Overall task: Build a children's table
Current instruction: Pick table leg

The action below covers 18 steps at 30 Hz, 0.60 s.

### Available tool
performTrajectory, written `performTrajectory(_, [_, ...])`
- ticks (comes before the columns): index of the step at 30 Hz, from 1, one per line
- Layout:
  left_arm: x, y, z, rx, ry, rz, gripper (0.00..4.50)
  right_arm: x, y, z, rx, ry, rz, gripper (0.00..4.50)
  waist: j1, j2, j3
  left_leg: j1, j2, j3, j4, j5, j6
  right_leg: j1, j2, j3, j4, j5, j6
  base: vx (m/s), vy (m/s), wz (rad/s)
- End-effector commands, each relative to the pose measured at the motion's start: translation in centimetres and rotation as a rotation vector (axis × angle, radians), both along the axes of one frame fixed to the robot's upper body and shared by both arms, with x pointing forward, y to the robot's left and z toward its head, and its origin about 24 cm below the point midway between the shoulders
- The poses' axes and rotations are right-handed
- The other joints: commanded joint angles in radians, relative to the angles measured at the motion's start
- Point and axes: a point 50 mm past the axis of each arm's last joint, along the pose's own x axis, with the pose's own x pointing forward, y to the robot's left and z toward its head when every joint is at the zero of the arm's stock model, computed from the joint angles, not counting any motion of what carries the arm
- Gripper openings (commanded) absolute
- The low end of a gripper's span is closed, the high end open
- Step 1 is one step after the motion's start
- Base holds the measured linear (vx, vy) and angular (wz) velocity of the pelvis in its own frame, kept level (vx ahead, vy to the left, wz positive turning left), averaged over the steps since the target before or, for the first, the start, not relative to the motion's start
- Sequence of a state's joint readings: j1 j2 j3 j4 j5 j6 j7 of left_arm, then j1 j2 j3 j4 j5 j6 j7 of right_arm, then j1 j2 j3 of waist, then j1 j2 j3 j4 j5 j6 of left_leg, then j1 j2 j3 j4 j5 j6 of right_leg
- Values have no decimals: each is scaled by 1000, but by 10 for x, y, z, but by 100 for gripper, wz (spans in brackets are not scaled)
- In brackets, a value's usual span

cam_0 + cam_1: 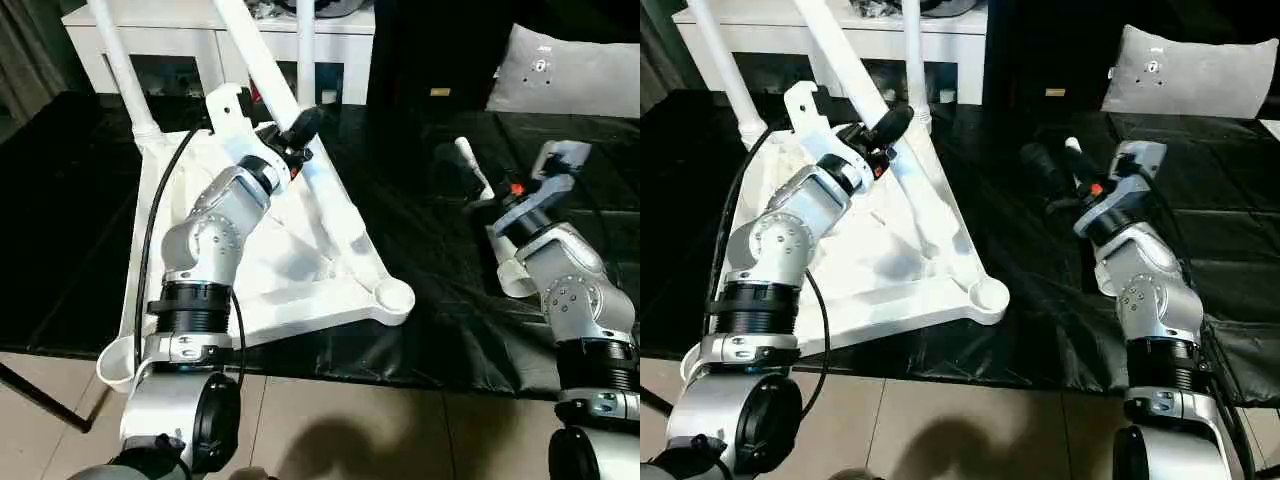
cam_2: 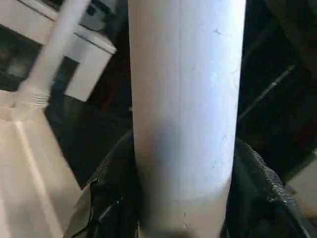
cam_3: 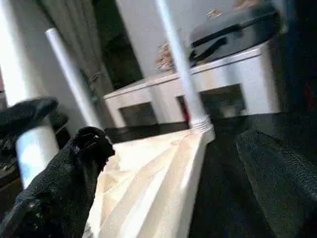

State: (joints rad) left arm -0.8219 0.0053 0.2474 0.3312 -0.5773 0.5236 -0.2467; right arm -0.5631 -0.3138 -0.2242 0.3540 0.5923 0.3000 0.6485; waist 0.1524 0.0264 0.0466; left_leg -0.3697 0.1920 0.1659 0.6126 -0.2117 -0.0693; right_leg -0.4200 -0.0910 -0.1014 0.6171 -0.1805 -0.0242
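The children's table top (image 1: 330, 265) lies upside down on a black-covered surface, ribbed side up. Two white legs (image 1: 120, 70) (image 1: 305, 50) stand in its far corner sockets. A third leg (image 1: 250, 50) leans tilted over the top, and my left gripper (image 1: 297, 135) is shut on it around its middle. In the left wrist view that leg (image 2: 183, 99) sits between the black fingers (image 2: 106, 198). The near right socket (image 1: 393, 297) holds nothing. My right gripper (image 1: 1055, 165) hovers over the black cover to the right of the top, open, its fingers (image 3: 59, 183) wide apart around nothing.
A white low cabinet (image 1: 180, 40) with glass doors stands behind the table top. A grey cushion (image 1: 580, 70) lies at the back right. The black cover (image 1: 440, 300) ends at the near edge, with tiled floor (image 1: 350, 420) below.
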Motion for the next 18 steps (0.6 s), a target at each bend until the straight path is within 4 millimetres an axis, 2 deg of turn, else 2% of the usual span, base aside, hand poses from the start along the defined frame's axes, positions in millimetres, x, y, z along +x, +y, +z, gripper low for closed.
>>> performTrajectory(1, [-4,-2,7,-11,-34,-54,185,-1,4,7,-11,-15,40,450,6,-14,-78,-2,25,-5,-53,28,121,76,-56,47,-52,-29,-234,0,0,0])
performTrajectory(7, [-20,-9,13,-46,-92,-271,185,-8,12,6,-8,-6,144,450,12,-13,-76,-2,25,-5,-55,13,113,77,-57,47,-54,-57,-231,0,0,0])
performTrajectory(8, [-27,-10,14,-27,-124,-347,185,-11,15,5,-8,3,198,450,13,-11,-75,0,27,-5,-56,9,110,74,-55,48,-54,-69,-226,0,0,0])
performTrajectory(13, [-38,-10,16,8,-186,-466,185,-26,27,4,-20,21,394,450,15,-10,-72,0,29,-5,-59,-5,104,74,-54,49,-57,-80,-215,0,0,0])
performTrajectory(14, [-42,-10,17,21,-201,-521,185,-31,31,4,-37,18,453,450,16,-12,-73,0,29,-5,-60,-13,95,75,-57,49,-58,-91,-212,0,0,0])
performTrajectory(18, [-48,-10,18,51,-229,-593,185,-38,35,4,-49,16,534,450,18,-9,-72,1,31,-6,-64,-32,66,75,-57,51,-60,-130,-192,0,0,0])
